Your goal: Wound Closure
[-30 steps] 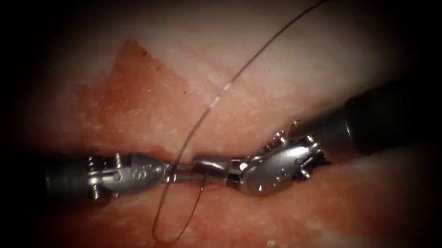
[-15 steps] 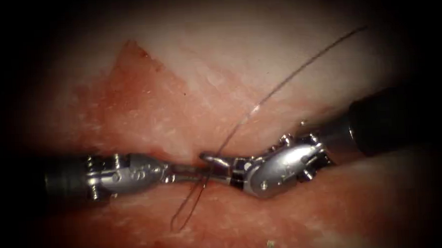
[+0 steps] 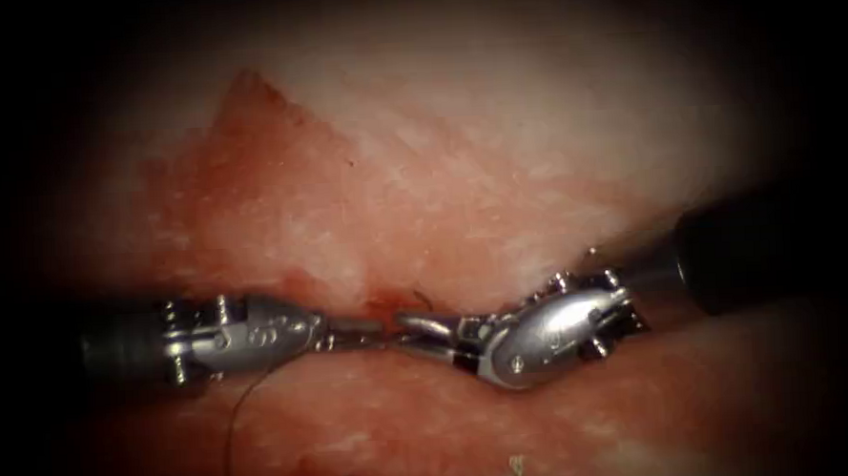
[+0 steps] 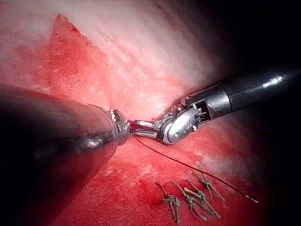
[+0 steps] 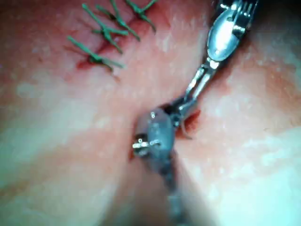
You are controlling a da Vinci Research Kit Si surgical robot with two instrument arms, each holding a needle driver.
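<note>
My left tool (image 3: 373,334) comes in from the left and my right tool (image 3: 401,332) from the right. Their tips meet almost touching low over the cut in the tissue (image 3: 459,170). The left jaws look shut on the dark thread (image 3: 233,423), which trails from under that tool toward the lower left. The right jaws stand slightly apart with nothing seen between them. In the left wrist view the right tool (image 4: 136,130) shows two parted jaws, and the thread (image 4: 197,170) runs from the meeting point past the stitches. The curved needle's tip shows beside the tips.
Several finished green stitches (image 4: 188,197) with cut tails lie on the tissue near the tools, also seen as stitches (image 5: 106,33) in the right wrist view. Red fluid (image 3: 279,197) stains the tissue around the cut.
The thread loop below the tips has shrunk and drawn in. The long strand toward the upper right is gone, and thread now trails lower left. The right tool's jaws have parted.
</note>
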